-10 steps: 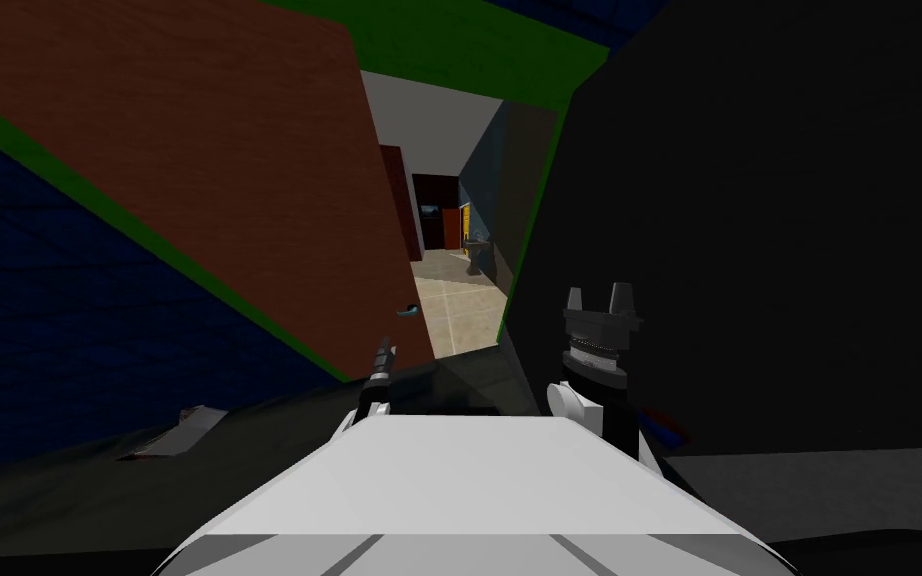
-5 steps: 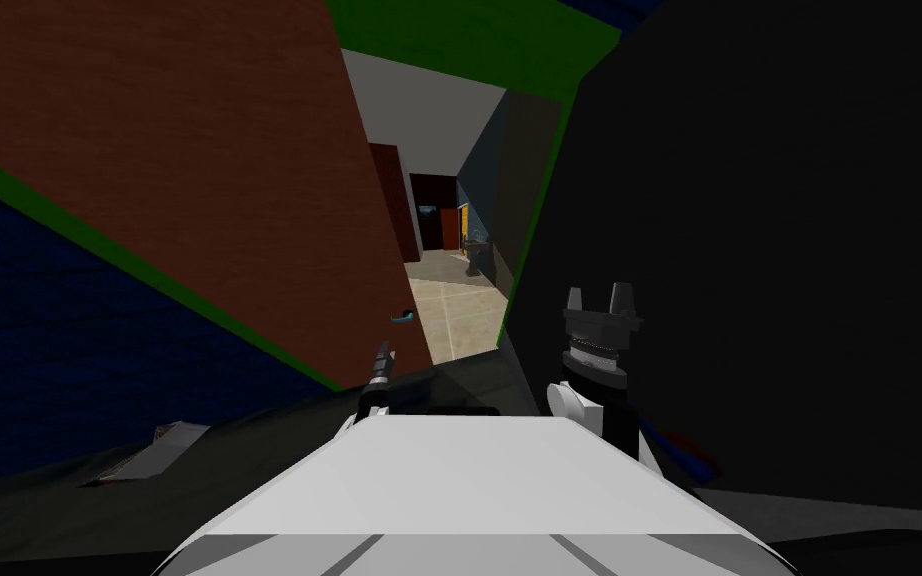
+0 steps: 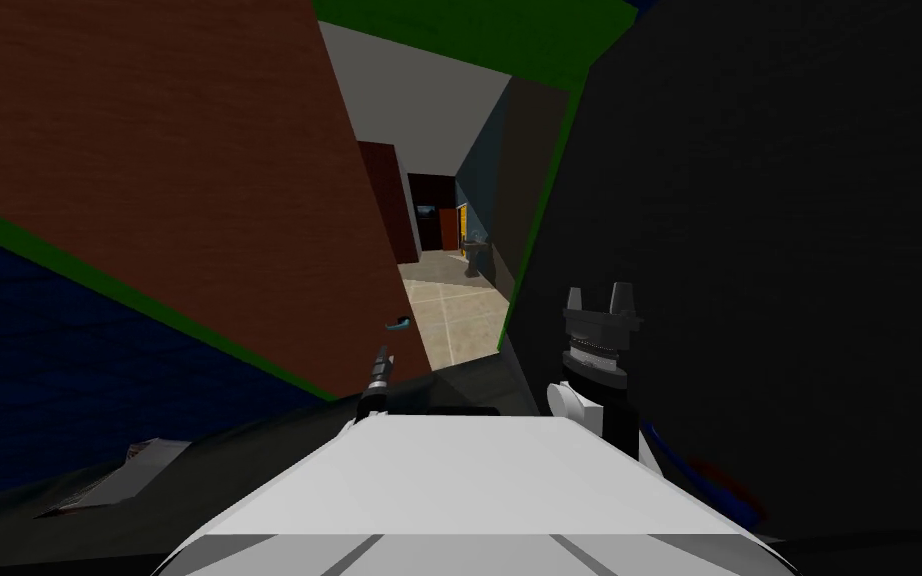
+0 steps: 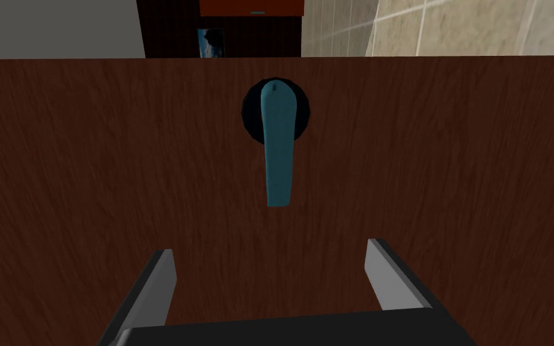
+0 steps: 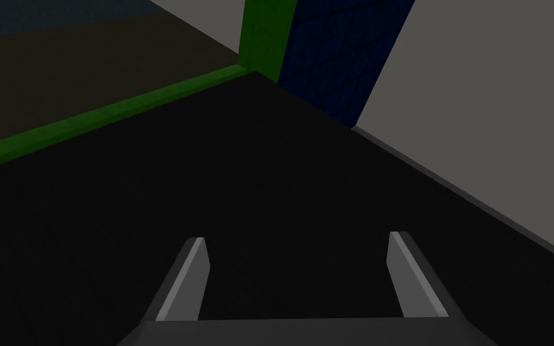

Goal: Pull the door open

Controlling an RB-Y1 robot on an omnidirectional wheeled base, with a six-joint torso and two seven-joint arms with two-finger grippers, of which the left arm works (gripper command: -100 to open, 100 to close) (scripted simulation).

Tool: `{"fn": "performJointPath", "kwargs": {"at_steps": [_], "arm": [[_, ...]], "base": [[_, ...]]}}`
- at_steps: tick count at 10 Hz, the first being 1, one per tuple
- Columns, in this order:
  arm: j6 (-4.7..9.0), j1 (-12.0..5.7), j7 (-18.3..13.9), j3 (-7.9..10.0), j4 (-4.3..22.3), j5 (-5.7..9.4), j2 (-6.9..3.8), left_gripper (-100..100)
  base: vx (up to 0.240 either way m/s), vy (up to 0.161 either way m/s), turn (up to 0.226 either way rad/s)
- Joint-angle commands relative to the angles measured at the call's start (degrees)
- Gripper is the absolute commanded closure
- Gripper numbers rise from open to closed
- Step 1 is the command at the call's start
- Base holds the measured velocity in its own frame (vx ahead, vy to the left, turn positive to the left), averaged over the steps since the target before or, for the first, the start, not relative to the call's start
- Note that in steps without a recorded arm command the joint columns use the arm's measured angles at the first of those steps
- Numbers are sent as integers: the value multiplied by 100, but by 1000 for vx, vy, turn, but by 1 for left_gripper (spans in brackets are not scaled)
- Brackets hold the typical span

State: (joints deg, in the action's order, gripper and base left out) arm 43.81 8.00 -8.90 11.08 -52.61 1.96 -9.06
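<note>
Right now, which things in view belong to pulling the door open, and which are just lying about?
Job: brown door, teal lever handle, left gripper (open, short of the handle).
Lying about: right gripper (open, idle), flat pale object to my left.

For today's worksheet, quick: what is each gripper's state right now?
Left gripper: open, empty, with the teal door handle ahead of it.
Right gripper: open, holding nothing.

One brown door (image 3: 199, 180), one handle (image 4: 278, 150) (teal)
</note>
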Motion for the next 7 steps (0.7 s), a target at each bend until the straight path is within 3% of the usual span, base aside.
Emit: {"fn": "performJointPath", "kwargs": {"at_steps": [1, 2, 4, 7], "arm": [[33, -46, 1, 35, 170, 5, 5, -100], [26, -36, -2, 22, 113, 4, -1, -100], [123, -11, -87, 97, 248, 61, -111, -100], [309, 48, -256, 240, 494, 171, -328, -100]], "base": [[160, 6, -25], [75, 2, -5], [177, -13, -95], [189, 15, -129]]}}
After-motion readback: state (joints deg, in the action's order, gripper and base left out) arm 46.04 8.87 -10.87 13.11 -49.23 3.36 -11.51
